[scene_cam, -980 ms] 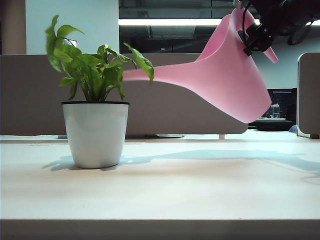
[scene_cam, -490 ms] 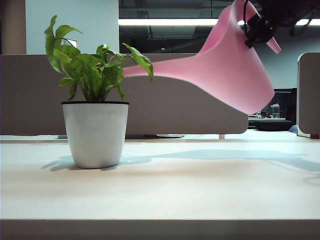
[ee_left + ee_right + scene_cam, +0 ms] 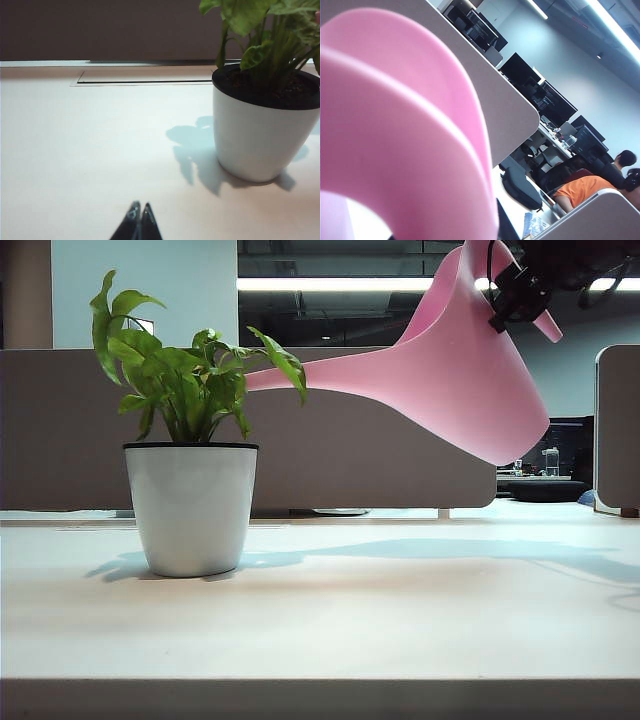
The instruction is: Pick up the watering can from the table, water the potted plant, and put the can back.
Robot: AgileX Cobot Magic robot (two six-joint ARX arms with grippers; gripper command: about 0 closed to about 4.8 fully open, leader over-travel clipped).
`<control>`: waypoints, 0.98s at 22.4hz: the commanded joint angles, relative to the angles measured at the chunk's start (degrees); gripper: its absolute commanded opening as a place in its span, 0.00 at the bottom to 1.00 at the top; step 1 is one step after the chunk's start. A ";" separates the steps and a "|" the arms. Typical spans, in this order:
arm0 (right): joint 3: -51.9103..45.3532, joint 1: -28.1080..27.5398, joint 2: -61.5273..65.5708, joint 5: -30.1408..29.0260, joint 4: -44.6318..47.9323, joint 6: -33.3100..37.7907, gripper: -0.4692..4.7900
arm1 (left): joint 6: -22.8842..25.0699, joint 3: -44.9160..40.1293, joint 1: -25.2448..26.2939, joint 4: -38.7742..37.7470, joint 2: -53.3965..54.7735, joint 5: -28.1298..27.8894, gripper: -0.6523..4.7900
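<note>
Risen slightly, the right gripper (image 3: 518, 298) holds the watering can (image 3: 460, 380) clenched in its jaws, spout among the potted plant (image 3: 190, 440) leaves; overshoot risks spilling onto the bench (image 3: 400, 610). Left gripper (image 3: 138, 220) rests with jaws closed.

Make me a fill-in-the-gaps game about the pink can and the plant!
1. The right gripper holds the can up in the ___.
2. The can's spout points toward the ___.
3. The plant grows in a ___ pot.
4. The left gripper, low over the table, is ___.

Missing words: air; plant; white; shut
</note>
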 commanded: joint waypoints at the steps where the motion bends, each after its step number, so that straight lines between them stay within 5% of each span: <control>1: 1.27 0.07 -2.25 0.26 6.99 -1.01 0.28 | 0.00 0.28 0.07 0.28 0.02 0.17 0.11; 15: 1.27 0.07 -3.23 0.28 7.89 -1.07 0.28 | 0.02 0.28 0.07 0.26 0.02 0.20 0.11; 22: 1.25 0.07 -3.26 1.57 5.42 5.35 0.28 | 0.02 0.28 0.07 0.26 0.02 0.17 0.11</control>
